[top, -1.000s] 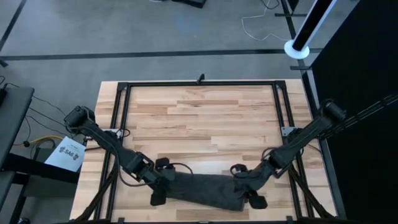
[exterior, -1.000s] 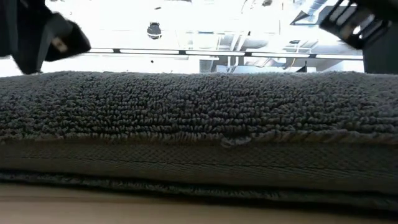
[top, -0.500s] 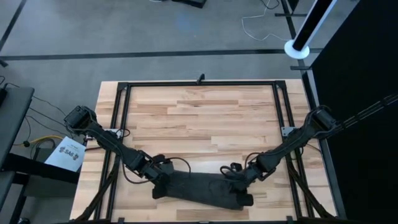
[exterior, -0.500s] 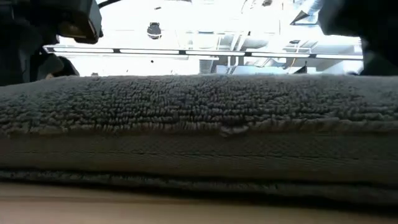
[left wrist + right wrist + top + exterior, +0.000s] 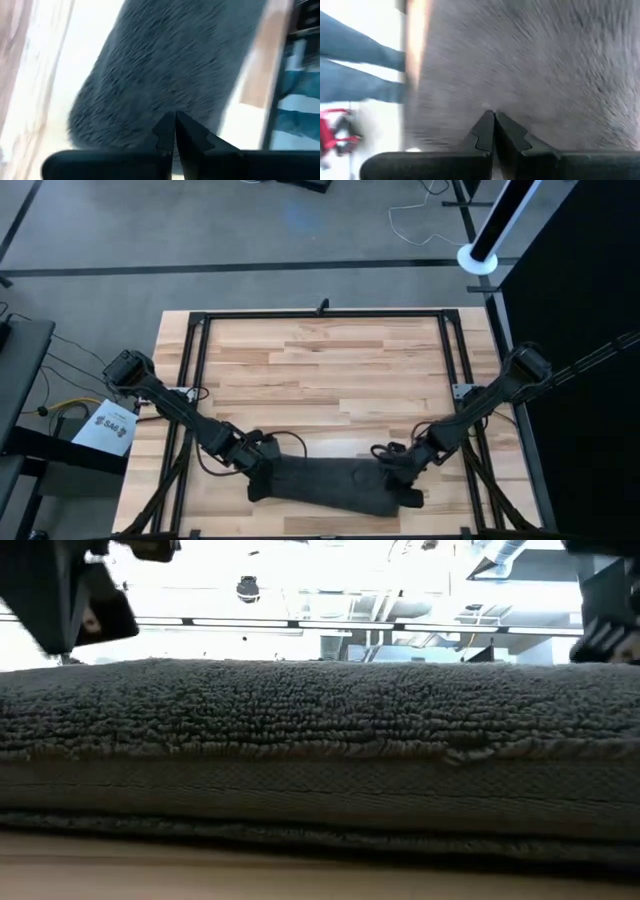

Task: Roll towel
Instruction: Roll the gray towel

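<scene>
The dark grey towel [image 5: 335, 487] lies as a long, thick bundle on the wooden table near its near edge. It fills the low view [image 5: 320, 750] and both wrist views [image 5: 170, 65] [image 5: 530, 70]. My left gripper [image 5: 263, 470] is shut over the towel's left end. Its fingertips are together in the left wrist view [image 5: 174, 116]. My right gripper [image 5: 400, 480] is shut over the towel's right end, and its fingertips are together in the right wrist view [image 5: 494, 115]. No label shows. My left gripper holds its shut fingers [image 5: 167, 131] just above the towel's left end [image 5: 150, 100], slanting down from the table's left. The towel lies flat on the table. My right gripper holds its shut fingers [image 5: 487, 131] just above the towel's right end [image 5: 520, 100], slanting down from the table's right. The towel stays on the table under them.
A black metal frame [image 5: 320, 314] runs around the tabletop. Bare wood [image 5: 330, 380] lies beyond the towel toward the far edge. The room with lamps and fittings shows behind the towel in the low view [image 5: 330, 610].
Both grippers have stayed over the towel's ends. The right one has gone a little toward the table's left and then back toward the right and near edge. The towel has shifted a little toward the table's right and looks longer and flatter than before.
</scene>
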Motion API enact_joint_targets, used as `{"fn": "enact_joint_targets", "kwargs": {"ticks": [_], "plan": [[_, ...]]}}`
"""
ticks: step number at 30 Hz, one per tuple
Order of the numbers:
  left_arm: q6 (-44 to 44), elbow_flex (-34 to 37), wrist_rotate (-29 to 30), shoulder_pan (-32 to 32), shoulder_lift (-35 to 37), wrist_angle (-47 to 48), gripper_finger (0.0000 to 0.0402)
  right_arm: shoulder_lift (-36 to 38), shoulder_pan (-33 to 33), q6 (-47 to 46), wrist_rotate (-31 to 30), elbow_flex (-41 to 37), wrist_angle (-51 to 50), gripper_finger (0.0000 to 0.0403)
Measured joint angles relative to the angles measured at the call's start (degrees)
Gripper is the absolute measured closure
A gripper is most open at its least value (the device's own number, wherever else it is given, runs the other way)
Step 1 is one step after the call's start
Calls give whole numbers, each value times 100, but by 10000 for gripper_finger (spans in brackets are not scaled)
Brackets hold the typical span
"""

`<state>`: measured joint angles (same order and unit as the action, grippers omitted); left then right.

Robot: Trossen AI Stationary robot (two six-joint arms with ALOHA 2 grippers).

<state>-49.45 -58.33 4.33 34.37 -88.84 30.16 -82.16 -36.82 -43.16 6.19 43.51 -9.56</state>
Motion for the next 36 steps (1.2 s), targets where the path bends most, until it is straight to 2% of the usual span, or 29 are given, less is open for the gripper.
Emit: {"fn": "enact_joint_targets", "kwargs": {"ticks": [4, 7, 13, 20, 24, 29, 33, 36], "plan": [[308, -76, 1, 0, 2, -311, 401, 389, -122, -3, -4, 2, 0, 403], [587, -60, 0, -11, -34, -236, 401, 360, -338, -1, -1, 2, -35, 403], [474, 488, -52, -96, -37, -509, 401, -267, -464, 15, -4, -2, -118, 403], [267, 1085, -128, -184, -39, -934, 401, -917, -132, 319, -4, -1, -79, 403], [225, 1142, -136, -258, -39, -899, 401, -1024, 96, 622, -1, 21, -326, 403], [161, 814, -137, -278, -18, -459, 401, -508, 407, 627, -47, -15, -891, 403], [153, 276, -137, -189, -2, -145, 401, 222, 451, 462, -47, 81, -770, 403], [-159, -58, -130, -56, -2, -77, 401, 401, 408, 294, -47, 149, -625, 403]]}}
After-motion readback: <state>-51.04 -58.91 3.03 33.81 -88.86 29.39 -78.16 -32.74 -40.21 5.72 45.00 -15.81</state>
